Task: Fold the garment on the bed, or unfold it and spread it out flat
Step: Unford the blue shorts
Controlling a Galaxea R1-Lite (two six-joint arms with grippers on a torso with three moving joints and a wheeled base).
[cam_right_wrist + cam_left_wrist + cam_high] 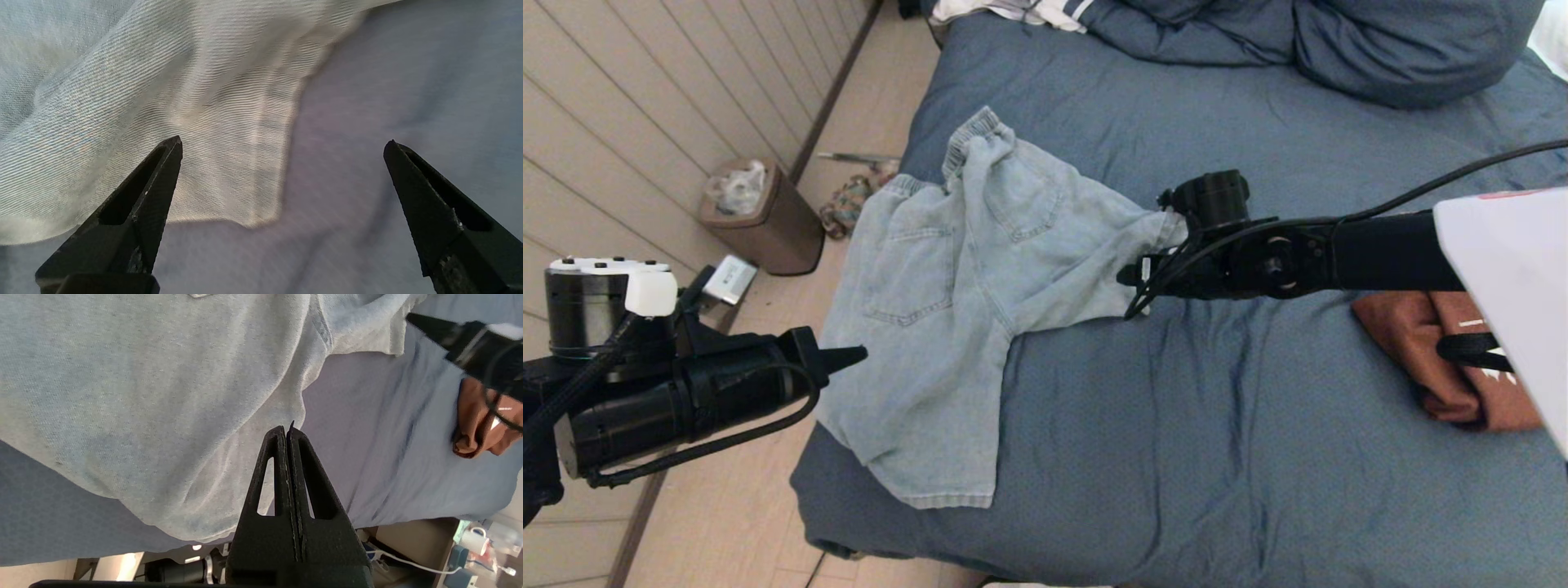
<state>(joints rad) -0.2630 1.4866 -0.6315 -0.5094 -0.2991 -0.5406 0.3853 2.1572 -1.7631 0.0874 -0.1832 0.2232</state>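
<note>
No readable brand or label anywhere, the only marking is some white print on a folded rust-brown garment [1454, 359] over at the robot's right, too small to read. The thing in play is a pair of light washed-denim shorts [947, 310] lying on the left part of the bed [1176, 457], which has a wrinkled slate-blue cover. The shorts are rumpled, elastic gathered waistband toward the pillows [1339, 41], back pockets showing, one leg running down toward the foot of the bed near the left edge, the other splayed out to the right. So the long axis goes roughly head-to-foot. The right gripper [282, 147] hovers just over the hem of that splayed leg with its fingers wide apart, nothing between them. The left gripper [288, 433] sits beside the bed's left edge, close to the shorts, tips pressed together on nothing. There's a brown trash bin [764, 216] on the floor by the wall.
</note>
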